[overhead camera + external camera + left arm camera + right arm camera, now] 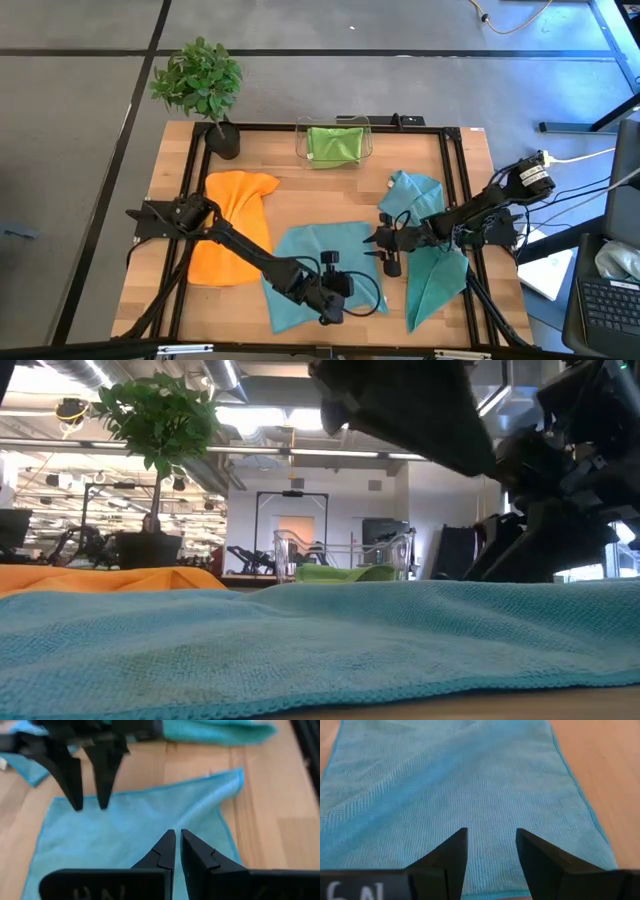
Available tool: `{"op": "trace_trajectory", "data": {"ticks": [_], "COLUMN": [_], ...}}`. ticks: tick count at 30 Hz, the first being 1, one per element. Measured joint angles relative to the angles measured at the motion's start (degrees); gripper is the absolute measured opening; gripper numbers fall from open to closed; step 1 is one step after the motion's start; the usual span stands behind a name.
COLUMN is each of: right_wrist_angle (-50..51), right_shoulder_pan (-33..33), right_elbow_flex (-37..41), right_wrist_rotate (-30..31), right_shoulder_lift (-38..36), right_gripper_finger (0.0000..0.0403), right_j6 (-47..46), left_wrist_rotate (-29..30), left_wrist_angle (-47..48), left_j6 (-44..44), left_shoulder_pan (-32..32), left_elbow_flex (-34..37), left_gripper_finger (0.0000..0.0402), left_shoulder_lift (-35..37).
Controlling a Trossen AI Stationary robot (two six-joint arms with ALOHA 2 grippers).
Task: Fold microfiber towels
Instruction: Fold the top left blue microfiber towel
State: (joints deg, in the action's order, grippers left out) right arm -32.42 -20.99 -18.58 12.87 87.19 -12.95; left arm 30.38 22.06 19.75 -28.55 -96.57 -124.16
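Both arms are bent in over the flat teal towel [322,265] spread at the front middle of the wooden table [300,205].

The left arm reaches from its base at the table's left edge, runs diagonally across the orange towel [228,222], and ends with the left gripper [330,312] near the front edge of that teal towel. In the left wrist view its two dark fingers [165,851] are almost together, only a thin slit between the tips, and nothing seems to be pinched in them; the teal cloth lies flat just beyond the tips.

The right arm comes in from the right side, elbow out over the table's right rail, with the right gripper [389,262] pointing down at the towel's right edge. Its fingers [455,851] stand clearly apart, with bare teal weave showing in the gap, so it's holding nothing. From the left wrist camera the same gripper shows as two prongs hanging just above the cloth's far side.

A second teal towel [428,255] lies bunched under and behind the right arm. Farther back from both grippers, a lime green towel [335,145] sits in the clear plastic bin [301,142], and a potted plant [200,85] stands at the back left corner.
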Motion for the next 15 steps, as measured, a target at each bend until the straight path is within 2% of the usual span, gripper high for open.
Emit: {"op": "trace_trajectory", "data": {"ticks": [8, 15], "right_wrist_angle": [0.15, -0.92], "right_shoulder_pan": [0.11, 0.13], "right_elbow_flex": [-1.91, -3.74], "right_wrist_rotate": [-0.77, -0.21], "right_shoulder_lift": [5.11, 9.05], "right_gripper_finger": [0.017, 0.017], "right_j6": [-0.01, 2.14], "left_wrist_rotate": [0.32, 3.4], "left_wrist_angle": [-0.11, -0.57], "left_j6": [1.49, 2.65], "left_shoulder_pan": [-2.28, -2.84], "left_elbow_flex": [0.11, 0.06], "left_gripper_finger": [0.0007, 0.0001], "left_shoulder_lift": [-1.22, -1.59]}}
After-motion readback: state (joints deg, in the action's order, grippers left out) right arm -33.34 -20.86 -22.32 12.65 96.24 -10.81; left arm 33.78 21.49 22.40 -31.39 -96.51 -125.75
